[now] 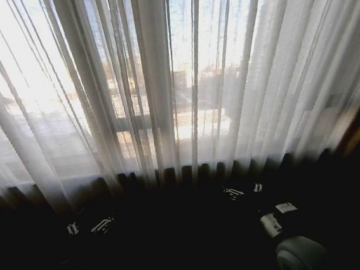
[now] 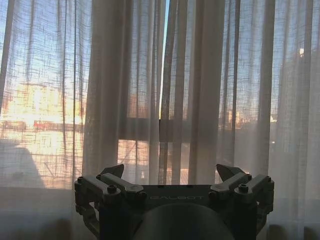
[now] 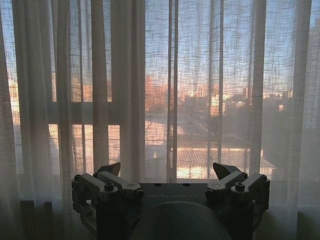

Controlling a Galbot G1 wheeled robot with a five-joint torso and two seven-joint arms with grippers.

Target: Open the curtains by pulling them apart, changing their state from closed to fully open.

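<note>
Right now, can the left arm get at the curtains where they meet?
Probably yes. The left gripper faces the seam of the curtains with fingers open and nothing between them, though it sits short of the fabric.

No floor or table is made out. The curtains (image 1: 49,103) are seen hanging from above, the rail cut off by the upper edge. Behind them a dark window frame (image 1: 161,98) is seen through the weave. Their lower ends fall in front of a dark low band (image 1: 173,196); whether it is wall or sill cannot be told.
</note>
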